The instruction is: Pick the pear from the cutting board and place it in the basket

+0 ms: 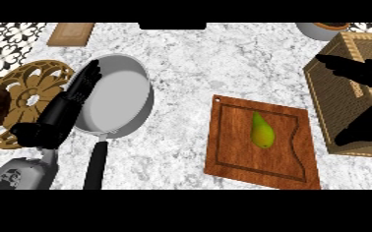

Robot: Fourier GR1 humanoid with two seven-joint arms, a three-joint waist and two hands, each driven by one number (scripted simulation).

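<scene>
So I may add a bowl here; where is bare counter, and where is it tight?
The widest bare patch is the marble counter between the frying pan and the cutting board, running up to the far edge. A smaller patch lies below the pan, left of the board. It is crowded at right, where the right hand overlaps the basket beside the board holding the pear.

A small green-yellow pear (262, 130) is seen lying on its side near the middle of a reddish-brown wooden cutting board (236, 155), its narrow stem end pointed away and its rounded base nearer. The grooved board is laid flat on the counter. Just beside it, at the right edge, a square woven wicker basket (330, 96) is set.
</scene>
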